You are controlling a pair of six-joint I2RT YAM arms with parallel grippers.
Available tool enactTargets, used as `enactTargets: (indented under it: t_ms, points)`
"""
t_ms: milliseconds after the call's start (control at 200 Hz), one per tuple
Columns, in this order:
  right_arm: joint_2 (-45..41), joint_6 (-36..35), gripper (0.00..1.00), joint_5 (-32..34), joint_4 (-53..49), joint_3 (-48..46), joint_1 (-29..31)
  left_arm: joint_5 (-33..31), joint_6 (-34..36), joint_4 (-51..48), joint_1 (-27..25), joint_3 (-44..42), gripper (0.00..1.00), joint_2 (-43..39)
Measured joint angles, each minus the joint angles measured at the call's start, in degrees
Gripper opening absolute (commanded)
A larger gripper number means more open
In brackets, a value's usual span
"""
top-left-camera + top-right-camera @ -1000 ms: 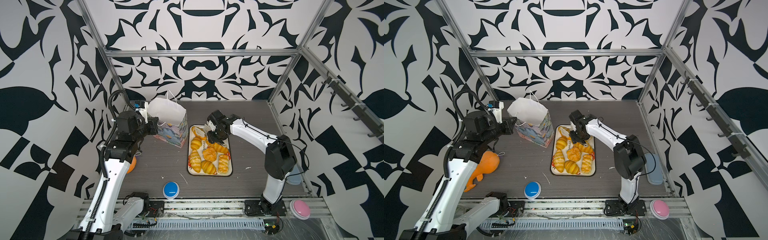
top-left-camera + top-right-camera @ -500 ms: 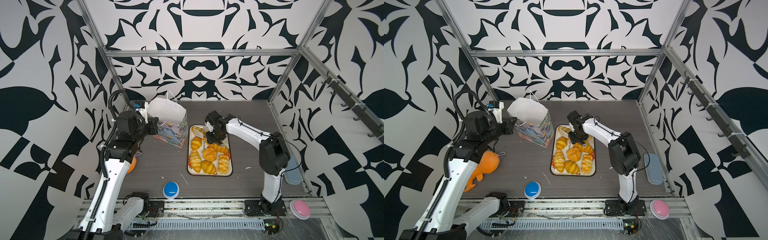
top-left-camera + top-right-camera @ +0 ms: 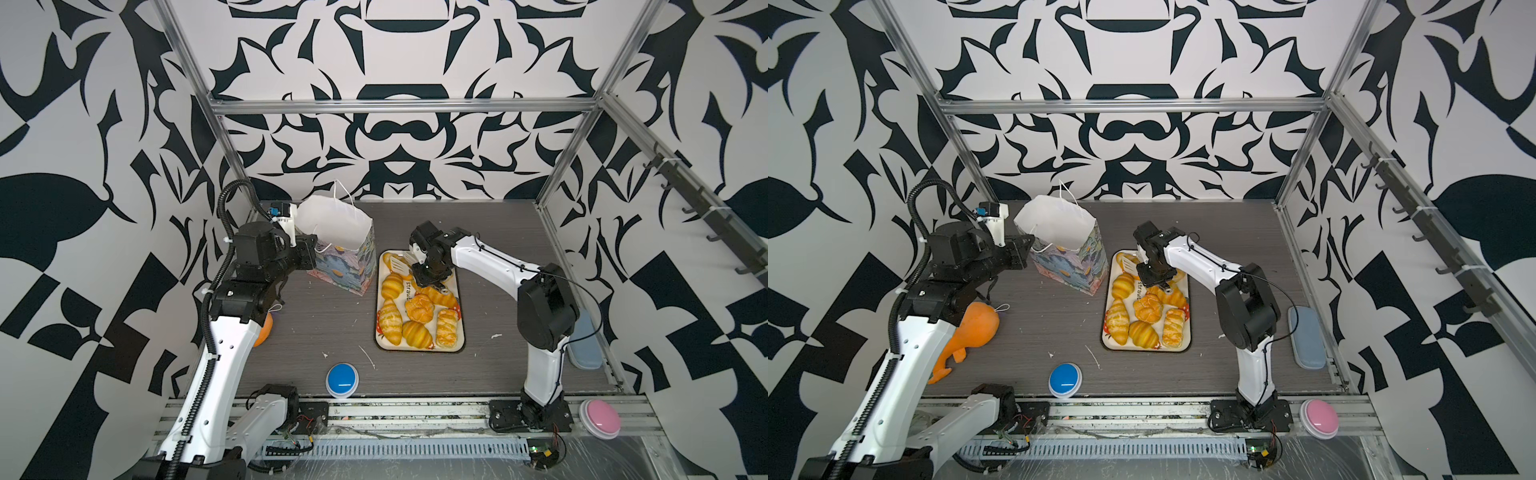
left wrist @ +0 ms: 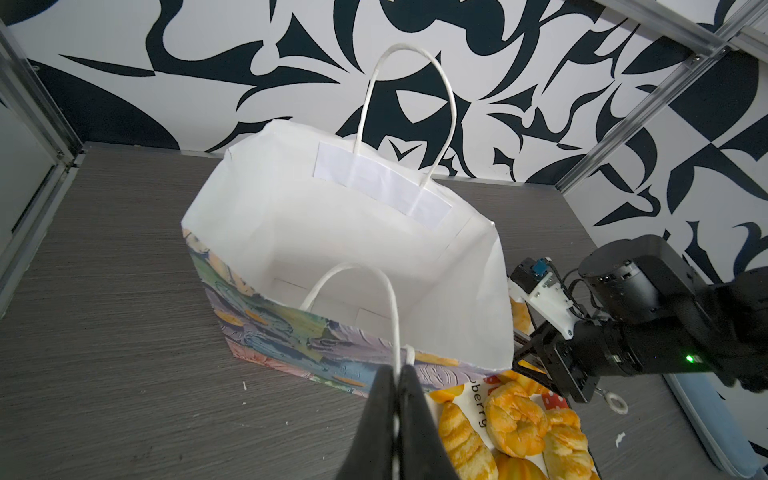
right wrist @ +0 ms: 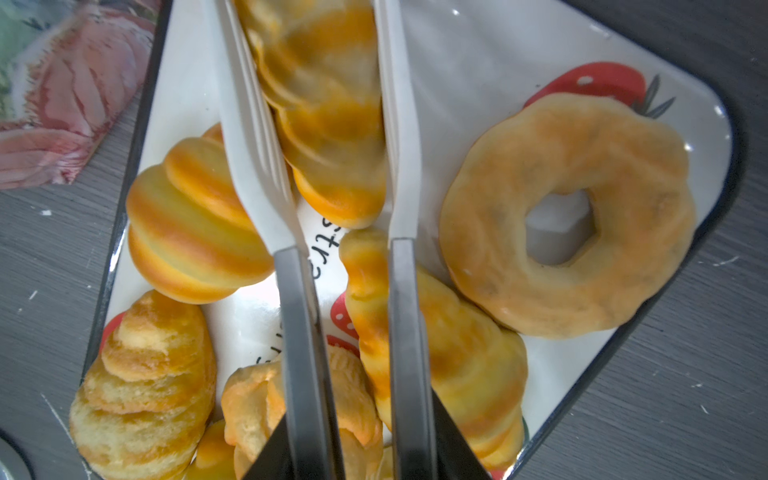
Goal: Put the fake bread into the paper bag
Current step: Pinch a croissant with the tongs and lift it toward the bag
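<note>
Right hand (image 5: 307,50) is closing the tongs on one croissant (image 5: 328,137), across the ridged middle; it looks light, soft and glossy, so it may slip. Left hand (image 4: 397,374) is closed on the handle (image 4: 395,324) of the bag (image 4: 332,232) in front of it.

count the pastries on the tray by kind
croissants: 5
ring doughnut: 1
round bun: 1
plaited pastry: 1
total: 8
</note>
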Motion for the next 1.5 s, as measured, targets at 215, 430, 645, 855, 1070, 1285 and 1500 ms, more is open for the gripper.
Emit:
enactTargets:
  t_ms: [215, 430, 645, 855, 1070, 1285, 1500]
  points:
    - [-3.4, -0.2, 0.38, 0.9, 0.0, -0.1, 0.0, 0.0, 0.0, 0.0, 0.0, 0.0, 0.08, 0.0]
    - [-10.4, 0.1, 0.38, 1.6, 0.0, -0.7, 0.0, -0.2, 0.0, 0.0, 0.0, 0.0, 0.08, 0.0]
    - [-17.3, 1.1, 0.37, 1.9, -1.2, -1.1, 0.0, -0.2, 0.0, 0.0, 0.0, 0.0, 0.08, 0.0]
    - [-22.2, 1.7, 0.37, 1.8, -4.1, 0.4, 0.0, -0.3, 0.0, 0.0, 0.0, 0.0, 0.08, 0.0]
    - [-23.6, 2.2, 0.37, 1.8, -6.9, 7.3, 0.9, -0.4, 0.3, 0.0, 0.0, 0.0, 0.08, 0.0]
    - [-23.6, 2.2, 0.36, 1.8, -9.1, 14.1, 3.1, -0.5, 0.5, 0.0, 0.0, 0.0, 0.08, 0.3]
    - [-21.4, 2.2, 0.36, 2.1, -11.2, 21.6, 6.2, -0.6, 0.5, 0.0, 0.0, 0.0, 0.08, 0.5]
